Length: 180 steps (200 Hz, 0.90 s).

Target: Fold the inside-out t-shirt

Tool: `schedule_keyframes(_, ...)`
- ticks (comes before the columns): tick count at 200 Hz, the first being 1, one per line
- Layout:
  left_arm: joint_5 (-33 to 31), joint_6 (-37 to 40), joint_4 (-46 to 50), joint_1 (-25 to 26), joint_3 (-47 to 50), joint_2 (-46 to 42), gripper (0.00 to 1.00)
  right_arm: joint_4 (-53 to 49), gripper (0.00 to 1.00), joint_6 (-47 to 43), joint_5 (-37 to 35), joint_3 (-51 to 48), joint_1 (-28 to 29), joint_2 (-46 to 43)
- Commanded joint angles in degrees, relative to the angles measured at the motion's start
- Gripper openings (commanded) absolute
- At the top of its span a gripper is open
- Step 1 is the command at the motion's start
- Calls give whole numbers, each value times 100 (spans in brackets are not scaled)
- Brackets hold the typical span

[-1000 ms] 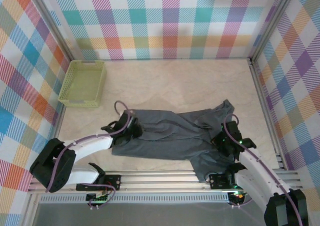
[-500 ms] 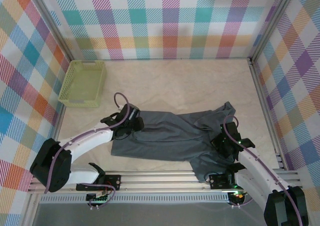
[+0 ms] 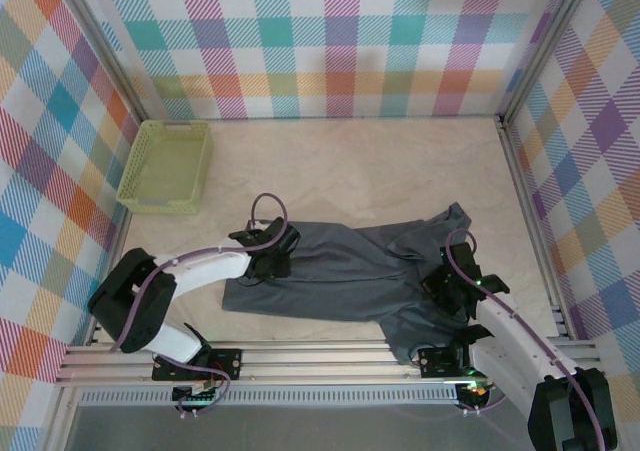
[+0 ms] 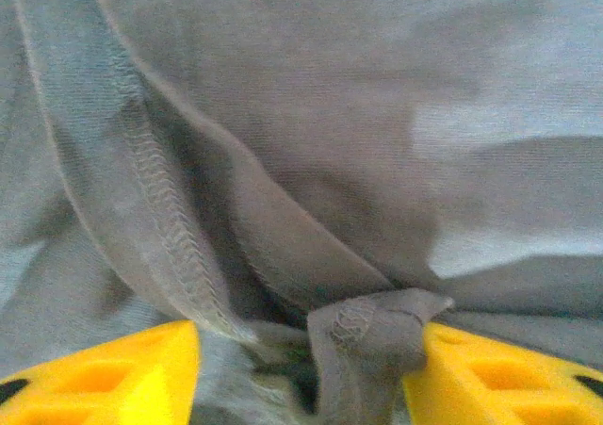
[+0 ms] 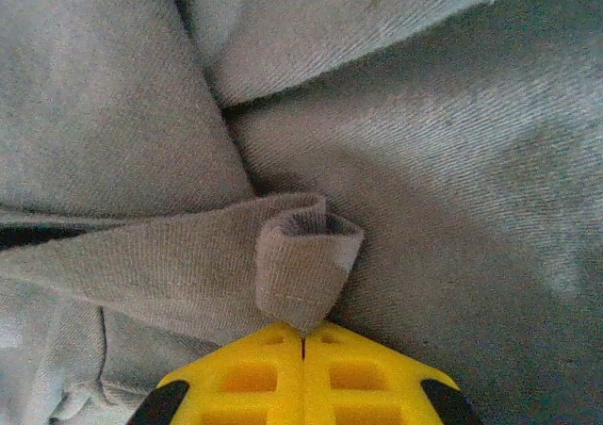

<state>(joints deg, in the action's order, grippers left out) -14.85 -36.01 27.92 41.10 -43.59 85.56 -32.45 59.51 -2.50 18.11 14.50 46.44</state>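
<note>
The inside-out t-shirt lies on the desk, its long axis running 9 to 3 o'clock seen from above. The left claw sits at its 9 o'clock end, jaws parted with a loose hem tuck unclamped between them. The right claw pinches cloth tight at the 3 o'clock end.

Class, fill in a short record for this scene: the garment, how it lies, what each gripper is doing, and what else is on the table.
garment: dark grey t-shirt, a stitched seam showing
lay: spread sideways across the near part of the table, rumpled at its right end
left gripper: at the shirt's left end, jaws apart, a fold of cloth between them
right gripper: at the shirt's right end, shut on a pinch of cloth
other: lime-green mesh basket, far left, apart from the shirt
</note>
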Motion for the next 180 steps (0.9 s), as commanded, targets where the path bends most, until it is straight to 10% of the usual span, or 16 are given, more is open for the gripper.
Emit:
schedule_keyframes(1,-764,-282,647,-65,-61,-60,51,-206,6,-44,-222,129,26,-36)
schedule_keyframes(75,-768,-807,950,-1094,581,-1610,40,-398,4,-40,-516,184,31,217)
schedule_keyframes(180,-248,177,620,-206,-327,-648,58,-497,4,-79,-547,202,26,19)
